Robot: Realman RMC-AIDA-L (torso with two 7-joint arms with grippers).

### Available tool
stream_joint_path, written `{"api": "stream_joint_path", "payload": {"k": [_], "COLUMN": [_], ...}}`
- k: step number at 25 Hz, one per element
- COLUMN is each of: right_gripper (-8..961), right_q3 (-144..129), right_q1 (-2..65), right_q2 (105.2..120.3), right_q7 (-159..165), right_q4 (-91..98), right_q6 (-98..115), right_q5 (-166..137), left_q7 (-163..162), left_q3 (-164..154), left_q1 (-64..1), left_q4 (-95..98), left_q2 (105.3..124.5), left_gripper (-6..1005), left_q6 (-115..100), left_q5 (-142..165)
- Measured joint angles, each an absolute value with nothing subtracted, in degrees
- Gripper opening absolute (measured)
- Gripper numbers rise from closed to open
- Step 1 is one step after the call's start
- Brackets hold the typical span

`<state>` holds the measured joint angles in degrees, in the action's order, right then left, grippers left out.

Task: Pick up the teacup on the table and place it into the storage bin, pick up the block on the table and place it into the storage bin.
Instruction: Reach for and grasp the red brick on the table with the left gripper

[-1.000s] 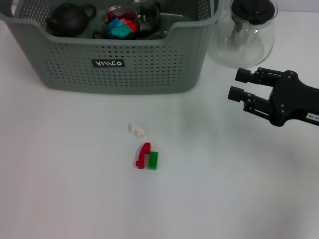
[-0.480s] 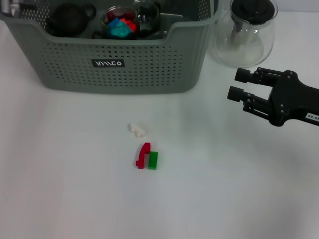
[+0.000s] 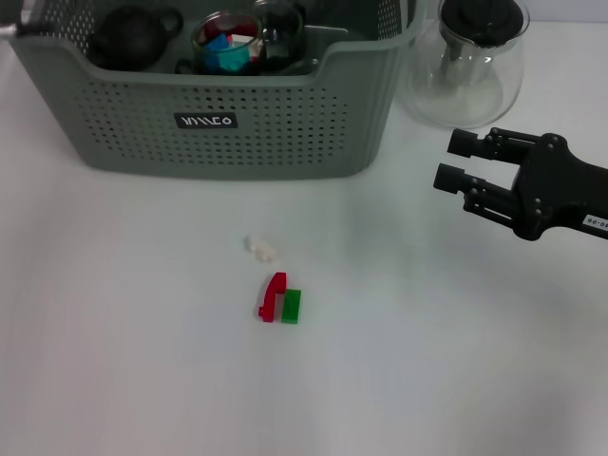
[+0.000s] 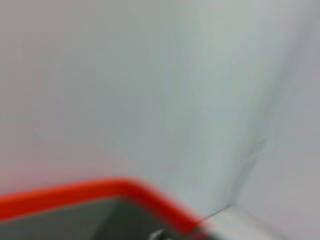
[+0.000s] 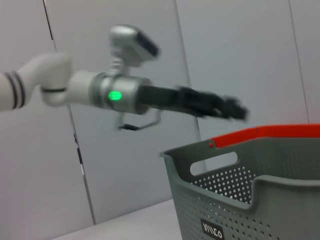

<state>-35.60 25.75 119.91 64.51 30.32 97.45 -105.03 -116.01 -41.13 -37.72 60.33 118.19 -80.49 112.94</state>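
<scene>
Right gripper [image 3: 454,160] hovers beside the storage bin [image 3: 237,114], jaws apart; left gripper [image 5: 235,109] above the bin, jaws unclear; red block [image 3: 273,296] on the surface.

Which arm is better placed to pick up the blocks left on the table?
Probably the right. The right pincer hovers low over the table, open, well to the right of the red and green blocks. The left pincer is raised above the storage bin.

One grey-green perforated plastic storage bin [image 3: 237,114]. Inside it: one black teapot [image 3: 133,38] and two clear glass cups [image 3: 228,43]. One clear glass carafe with a black lid [image 3: 470,66]. Three small blocks on the table: one red [image 3: 272,296], one green [image 3: 291,306], one white [image 3: 261,247].
</scene>
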Motion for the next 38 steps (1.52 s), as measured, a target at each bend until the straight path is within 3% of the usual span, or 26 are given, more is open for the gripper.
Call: {"api": "stream_joint_path", "payload": {"k": [5, 7, 13, 26, 38], "right_gripper": [505, 505, 504, 505, 506], "right_q3": [-35.6, -35.59, -35.59, -35.59, -35.59], "right_q1": [25.75, 25.9, 26.12, 25.49, 25.29], "right_q2": [119.96, 119.97, 119.89, 119.95, 119.88], "right_q7": [64.5, 64.51, 64.51, 64.51, 64.51], "right_q4": [30.32, 30.32, 30.33, 29.98, 29.62], "right_q6": [97.39, 97.35, 97.29, 97.37, 97.32], "right_q5": [-105.03, -105.03, -105.02, -105.03, -105.03], "left_q7": [-92.47, -89.51, -66.81, -47.99, -40.58], "left_q3": [-37.1, -36.66, -36.73, -38.51, -39.92], "left_q1": [-24.9, -23.67, -15.44, -18.97, -19.24], "left_q4": [59.71, 59.07, 53.48, 29.87, 24.54], "left_q2": [119.9, 120.24, 124.34, 124.16, 124.65], "left_gripper": [633, 691, 685, 673, 662], "left_q6": [-100.94, -102.19, -104.28, -90.74, -80.21], "left_q5": [97.24, 97.94, 109.69, 115.41, 114.58]}}
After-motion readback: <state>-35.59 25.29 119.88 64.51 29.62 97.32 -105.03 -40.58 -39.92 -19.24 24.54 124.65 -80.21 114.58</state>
